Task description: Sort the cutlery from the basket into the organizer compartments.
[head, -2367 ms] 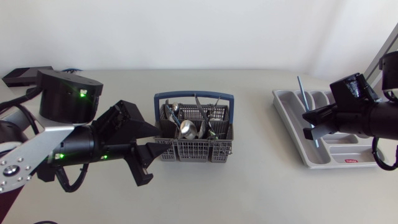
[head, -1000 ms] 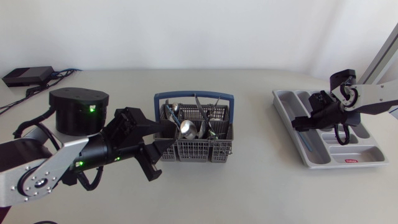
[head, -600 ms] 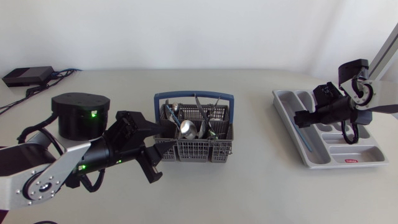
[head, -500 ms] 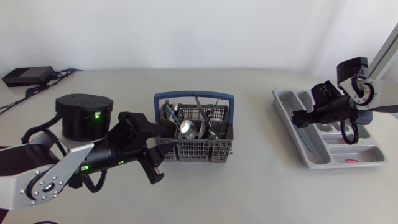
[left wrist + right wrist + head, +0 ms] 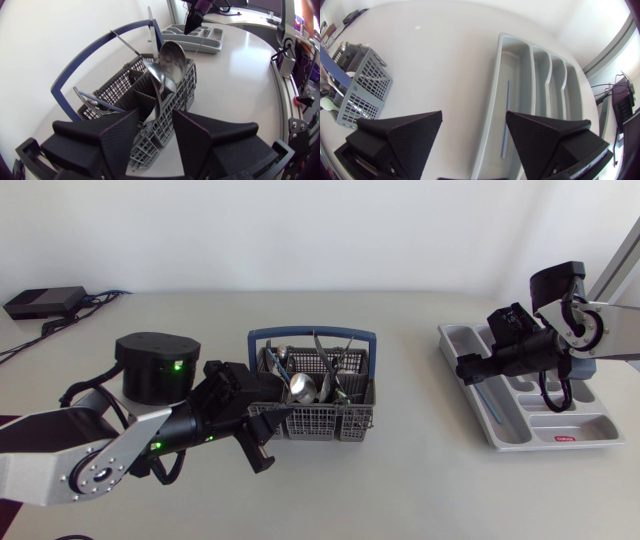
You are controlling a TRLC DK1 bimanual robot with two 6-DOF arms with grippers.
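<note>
The grey cutlery basket [image 5: 312, 408] with a blue handle stands mid-table, holding spoons [image 5: 301, 387] and other cutlery. My left gripper [image 5: 264, 430] is at its front left corner, open. In the left wrist view the fingers straddle the basket's near wall [image 5: 150, 107], and a large spoon [image 5: 172, 55] stands up ahead. The grey organizer [image 5: 478, 412] lies at the right. A thin blue-handled piece [image 5: 507, 115] lies in its long outer compartment. My right gripper [image 5: 474, 117] hovers open over that edge of the organizer [image 5: 496, 90], holding nothing; the head view shows the gripper [image 5: 472, 370] there too.
A black box [image 5: 38, 302] with cables lies at the table's far left corner. My left arm's round joint hangs left of the basket. Bare tabletop [image 5: 420, 430] separates the basket from the organizer.
My right gripper lowered the blue-handled piece into the organizer's long compartment, let go and opened wide. My left arm slid right, closer to the basket's front corner.
</note>
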